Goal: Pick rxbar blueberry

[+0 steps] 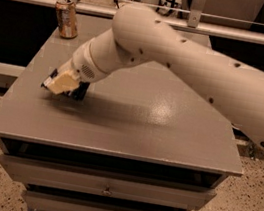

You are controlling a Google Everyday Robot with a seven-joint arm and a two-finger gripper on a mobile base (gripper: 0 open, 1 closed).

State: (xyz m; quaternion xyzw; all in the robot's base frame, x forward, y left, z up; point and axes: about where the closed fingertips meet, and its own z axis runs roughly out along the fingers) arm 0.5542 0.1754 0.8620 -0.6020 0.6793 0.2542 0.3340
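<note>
My gripper (pixel 63 85) is low over the left part of the grey table top (pixel 160 117), at the end of the big white arm (pixel 190 62) that reaches in from the right. Its pale yellowish tip points down and to the left. A small dark shape shows right under and beside the gripper; I cannot tell whether it is the navy-blue rxbar blueberry. No bar shows anywhere else on the table, so the rxbar is hidden by the gripper or out of view.
A copper-coloured drink can (pixel 66 18) stands upright at the table's far left corner. The table sits on a cabinet with drawers (pixel 108 184) below its front edge. A metal rail and glass partition (pixel 199 13) run behind the table.
</note>
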